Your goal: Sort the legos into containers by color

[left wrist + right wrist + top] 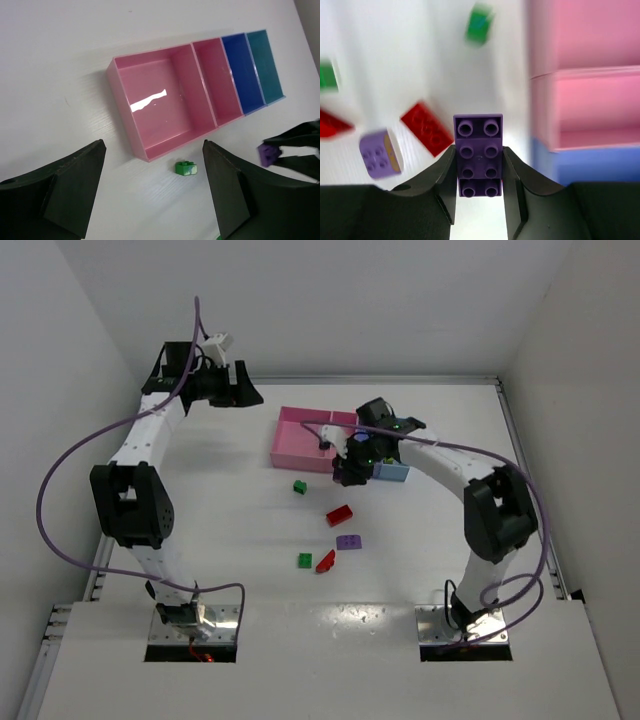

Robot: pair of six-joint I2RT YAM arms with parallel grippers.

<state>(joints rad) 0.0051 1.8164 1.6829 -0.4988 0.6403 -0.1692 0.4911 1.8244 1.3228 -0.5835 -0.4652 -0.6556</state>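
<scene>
Now right end effector [479, 167] pinches small purple studded plastic brick [478, 142] by long sides, just beside pink-to-blue plastic bin row [155, 100] nr far edge of tabletop [230, 530]; light, stiff, prob. slick; left end effector [152, 192] spread, empty.

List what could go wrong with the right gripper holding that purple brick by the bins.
1. Grip: the right gripper pinches the purple brick by its long sides, one end sticking out beyond the grip; it may pivot or slip.
2. Drop: the narrower pink bin and blue-violet bin share a thin wall, so a slightly off release could land it in the wrong one.
</scene>
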